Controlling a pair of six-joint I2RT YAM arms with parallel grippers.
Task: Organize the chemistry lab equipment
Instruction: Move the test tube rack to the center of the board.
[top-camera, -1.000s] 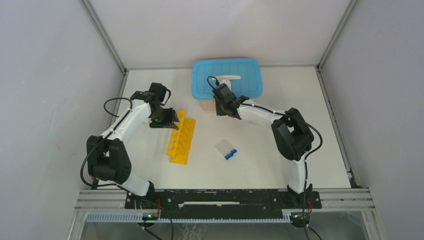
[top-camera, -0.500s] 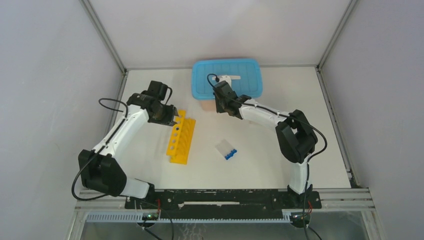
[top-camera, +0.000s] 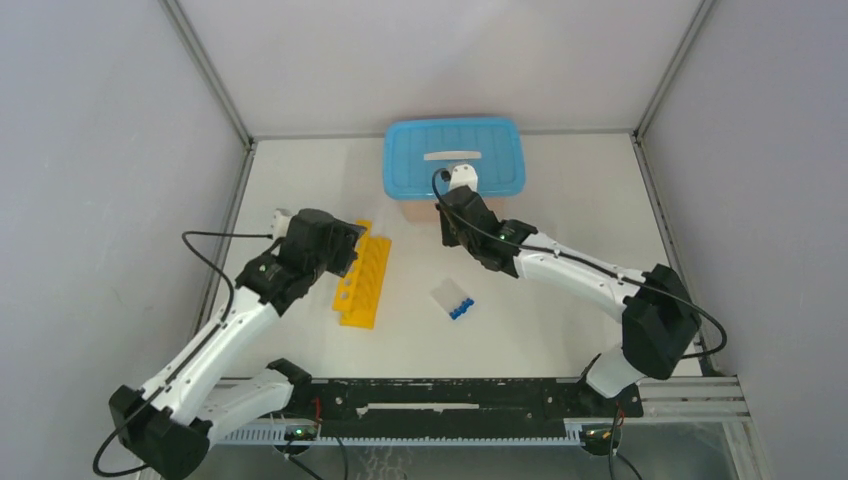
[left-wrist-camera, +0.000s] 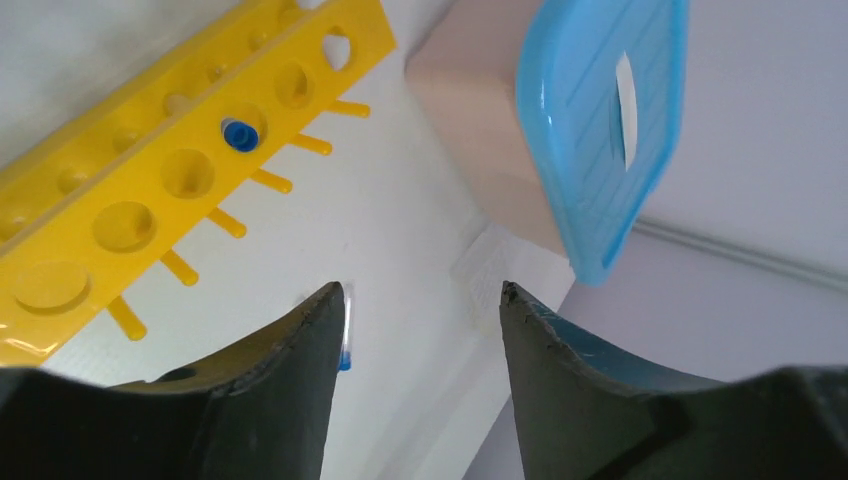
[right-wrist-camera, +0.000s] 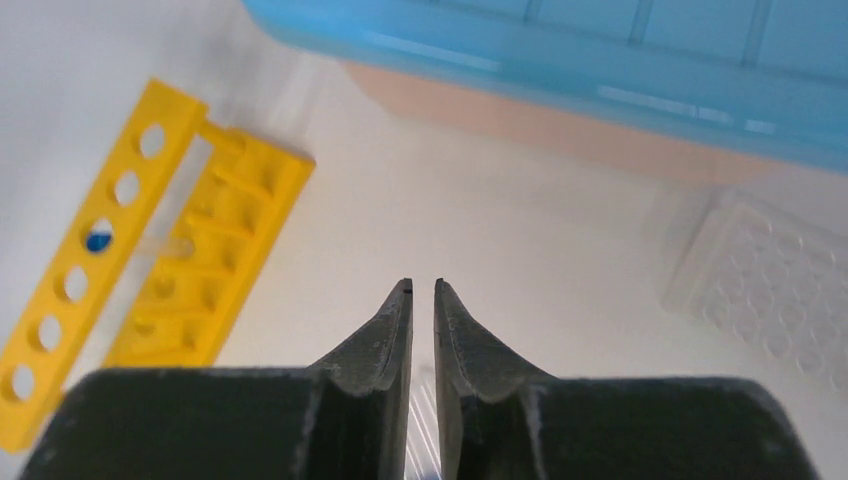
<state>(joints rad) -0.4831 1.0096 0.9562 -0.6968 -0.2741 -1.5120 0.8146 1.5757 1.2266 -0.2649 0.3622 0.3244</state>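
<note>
I see one yellow rack, one blue box, one clear tray and one tube in the rack. There is also a little bunch of tubes, too close together to count.

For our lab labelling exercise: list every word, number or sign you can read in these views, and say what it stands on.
None can be read.
The white strip on the blue lid shows no legible writing.
The yellow rack and the blue-capped tubes bear no visible marks.
</note>
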